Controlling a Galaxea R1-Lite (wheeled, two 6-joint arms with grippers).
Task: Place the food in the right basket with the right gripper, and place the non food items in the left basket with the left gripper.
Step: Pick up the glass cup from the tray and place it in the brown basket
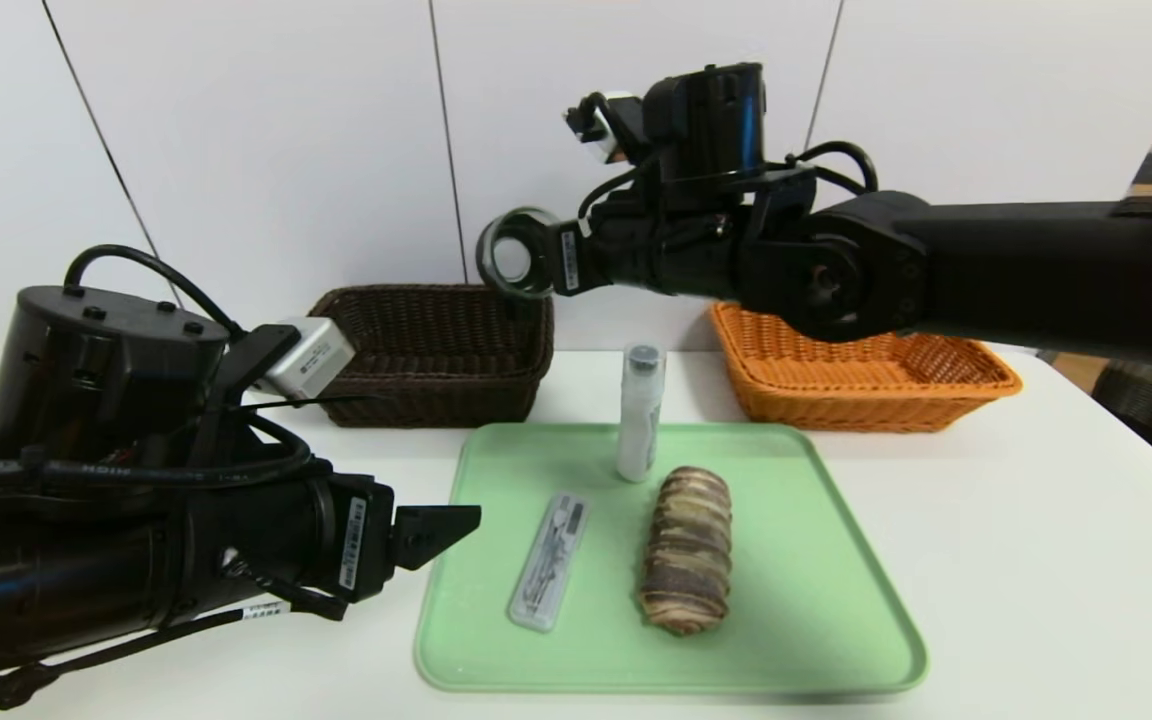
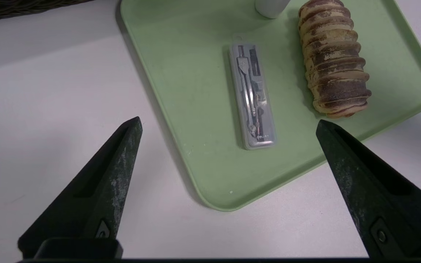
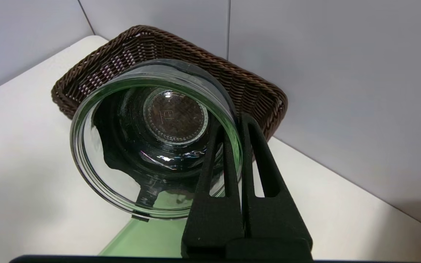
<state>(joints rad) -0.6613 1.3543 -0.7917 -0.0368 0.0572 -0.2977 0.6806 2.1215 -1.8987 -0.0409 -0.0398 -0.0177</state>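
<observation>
Hovering low beside the near-left part of the tray (image 1: pixel 671 660), the left gripper (image 2: pixel 228 124) has its fingers spread wide, nothing between them. The right arm reaches level across to the left, its gripper, the right gripper (image 3: pixel 241 153), clenched on the rim of the jar (image 3: pixel 155 138), one finger inside and one outside. Clear, round and hollow, the jar has its mouth toward the wrist and its base toward the dark basket (image 1: pixel 426 400), above which it hangs. On the smooth green tray, the flat plastic case (image 2: pixel 252 95) lies lengthwise, its far end angled slightly right; the ridged brown bread (image 1: pixel 688 550) runs near to far. Behind, a whitish bottle (image 1: pixel 640 415) stands upright. Farther back sits the orange wicker basket (image 1: pixel 846 400).
</observation>
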